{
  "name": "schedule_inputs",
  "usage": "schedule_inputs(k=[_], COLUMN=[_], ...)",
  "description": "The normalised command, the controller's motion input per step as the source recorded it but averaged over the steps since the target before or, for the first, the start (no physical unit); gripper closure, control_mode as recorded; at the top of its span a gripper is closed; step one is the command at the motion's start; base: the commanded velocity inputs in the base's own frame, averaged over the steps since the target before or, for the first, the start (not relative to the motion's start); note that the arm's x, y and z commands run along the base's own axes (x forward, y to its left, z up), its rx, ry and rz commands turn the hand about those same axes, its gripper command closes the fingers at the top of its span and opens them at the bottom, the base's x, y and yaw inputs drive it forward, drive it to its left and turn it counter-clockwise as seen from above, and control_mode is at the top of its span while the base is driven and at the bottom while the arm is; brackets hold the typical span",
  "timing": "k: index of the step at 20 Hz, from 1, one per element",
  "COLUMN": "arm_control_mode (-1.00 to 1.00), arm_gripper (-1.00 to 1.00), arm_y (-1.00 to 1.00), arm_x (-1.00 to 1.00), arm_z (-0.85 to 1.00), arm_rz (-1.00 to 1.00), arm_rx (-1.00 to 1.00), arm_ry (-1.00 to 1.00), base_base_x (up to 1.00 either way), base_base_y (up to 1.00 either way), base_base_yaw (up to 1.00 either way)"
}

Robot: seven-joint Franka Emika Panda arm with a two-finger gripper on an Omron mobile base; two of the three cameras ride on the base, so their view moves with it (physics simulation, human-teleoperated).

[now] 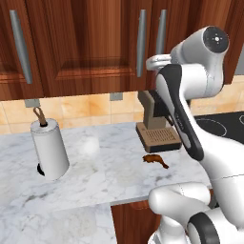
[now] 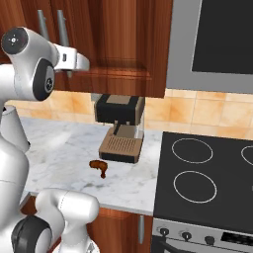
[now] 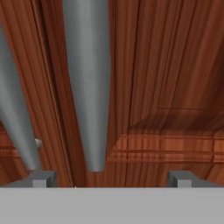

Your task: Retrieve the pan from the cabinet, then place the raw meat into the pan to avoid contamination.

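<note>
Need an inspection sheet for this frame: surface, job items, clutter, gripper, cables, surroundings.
Surface: marble counter, pale, lightly stained.
Job's things: cabinet doors shut, pan nothing seen; raw meat lies on the counter in front of the coffee machine, apart from it.
Clutter: paper towel roll upright at the counter's left.
Grippers: gripper open, close up at the cabinet's silver bar handle, which is still ahead of its fingertips; holding nothing.
Cables: nothing seen.
Surroundings: tiled backsplash, two wall outlets, black stove right of the counter, dark-fronted appliance above it, lower wooden cabinet below.
</note>
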Motion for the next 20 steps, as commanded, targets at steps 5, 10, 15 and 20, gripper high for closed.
schedule_inputs(k=[5, 10, 15, 20], arm_control_mode=[-1.0, -1.0, -1.0, -1.0], arm_gripper=[-1.0, -1.0, -1.0, -1.0], arm_y=[0.04, 0.07, 0.03, 0.01], arm_x=[0.21, 0.27, 0.33, 0.35], arm_z=[0.03, 0.0, -0.01, -0.07], arm_rz=[0.0, 0.0, 0.0, 0.0], arm_rx=[0.0, 0.0, 0.0, 0.0], arm_ry=[0.0, 0.0, 0.0, 0.0], base_base_x=[0.0, 0.0, 0.0, 0.0], base_base_y=[0.0, 0.0, 0.0, 0.0], base_base_yaw=[0.0, 0.0, 0.0, 0.0])
